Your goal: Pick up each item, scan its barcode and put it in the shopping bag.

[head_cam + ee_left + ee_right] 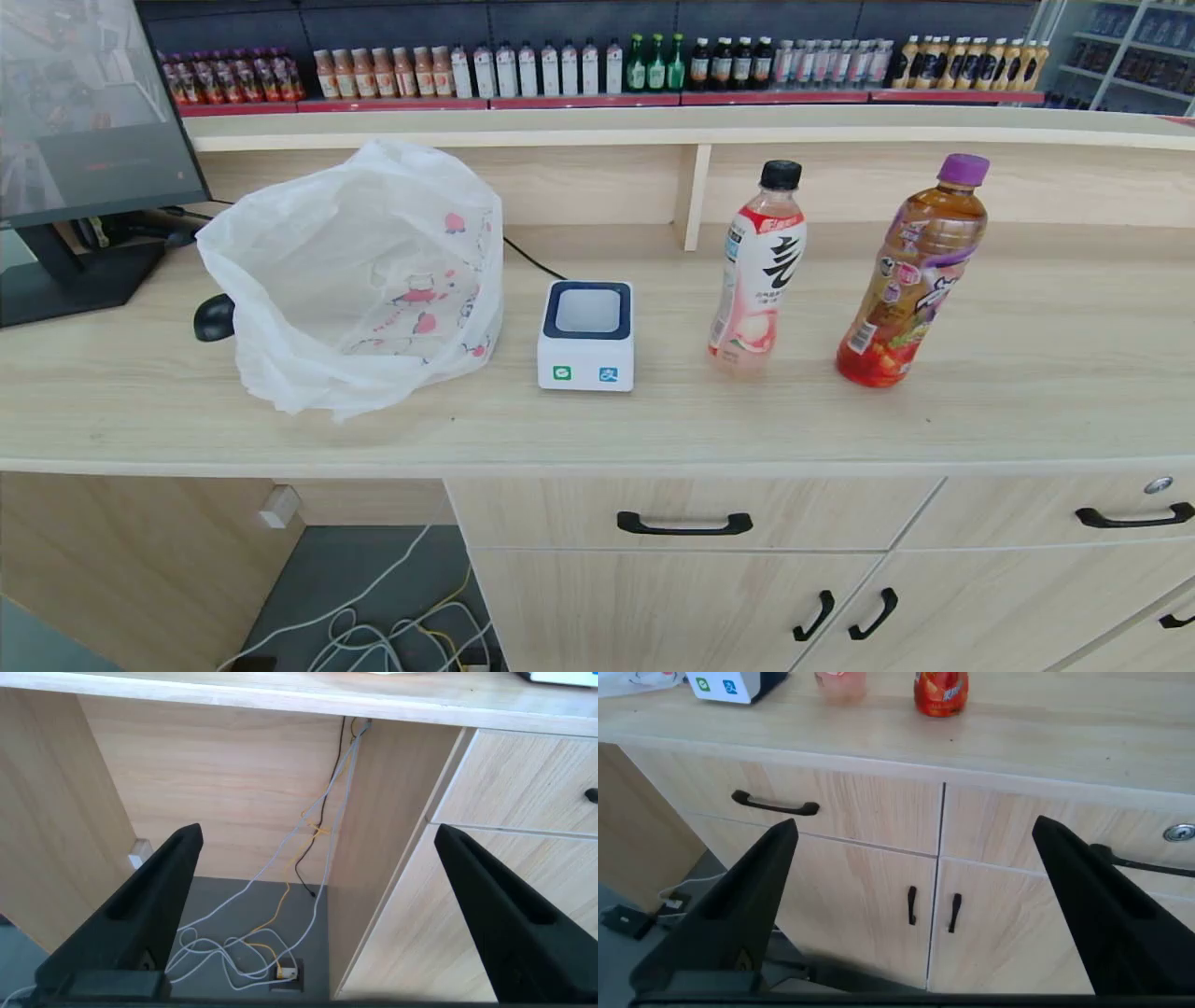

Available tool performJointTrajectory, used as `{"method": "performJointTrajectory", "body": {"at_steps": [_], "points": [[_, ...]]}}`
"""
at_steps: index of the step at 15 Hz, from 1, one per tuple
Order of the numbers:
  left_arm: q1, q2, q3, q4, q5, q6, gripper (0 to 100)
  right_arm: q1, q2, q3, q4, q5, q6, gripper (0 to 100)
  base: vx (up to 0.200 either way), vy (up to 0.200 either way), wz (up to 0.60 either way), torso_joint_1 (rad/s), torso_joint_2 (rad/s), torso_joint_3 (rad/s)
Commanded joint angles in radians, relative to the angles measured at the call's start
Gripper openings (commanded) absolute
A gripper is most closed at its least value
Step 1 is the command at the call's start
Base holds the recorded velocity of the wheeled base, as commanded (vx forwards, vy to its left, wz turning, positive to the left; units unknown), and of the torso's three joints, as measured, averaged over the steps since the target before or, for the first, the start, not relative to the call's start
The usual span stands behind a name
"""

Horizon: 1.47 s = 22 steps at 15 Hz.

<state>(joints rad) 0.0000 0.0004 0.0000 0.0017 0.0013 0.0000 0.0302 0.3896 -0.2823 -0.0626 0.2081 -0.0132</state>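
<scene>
Below the counter [1027, 373], left gripper [318, 840] and right gripper [915, 831] spread wide, dark object [213, 318] partly behind shopping bag [355, 271].

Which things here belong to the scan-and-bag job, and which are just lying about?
Job: black-capped pink bottle, purple-capped tea bottle, barcode scanner, shopping bag.
Lying about: monitor, black mouse, back-shelf bottles, floor cables.

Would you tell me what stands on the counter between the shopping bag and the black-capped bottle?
In the head view, the white barcode scanner with its dark blue rim stands between the shopping bag and the black-capped bottle, touching neither.
</scene>
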Motion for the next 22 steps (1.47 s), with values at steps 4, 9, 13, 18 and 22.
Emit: {"method": "performJointTrajectory", "body": {"at_steps": [4,9,13,18,22], "points": [[0.000,0.000,0.000,0.000,0.000,0.000,100,0.155,0.454,-0.090,-0.177,0.011,-0.031,100,0.000,0.000,0.00,0.000,0.00,0.000],[0.000,0.000,0.000,0.000,0.000,0.000,100,0.303,0.698,-0.207,-0.284,0.001,-0.048,100,0.000,0.000,0.00,0.000,0.00,0.000],[0.000,0.000,0.000,0.000,0.000,0.000,100,0.438,0.917,-0.193,-0.695,-0.148,-0.036,100,0.000,0.000,0.00,0.000,0.00,0.000],[0.000,0.000,0.000,0.000,0.000,0.000,100,0.579,1.149,-0.209,-1.131,-0.300,0.002,100,0.000,0.000,0.00,0.000,0.00,0.000],[0.000,0.000,0.000,0.000,0.000,0.000,100,0.560,1.213,-0.293,-1.151,-0.322,-0.062,100,0.000,0.000,0.00,0.000,0.00,0.000]]}}
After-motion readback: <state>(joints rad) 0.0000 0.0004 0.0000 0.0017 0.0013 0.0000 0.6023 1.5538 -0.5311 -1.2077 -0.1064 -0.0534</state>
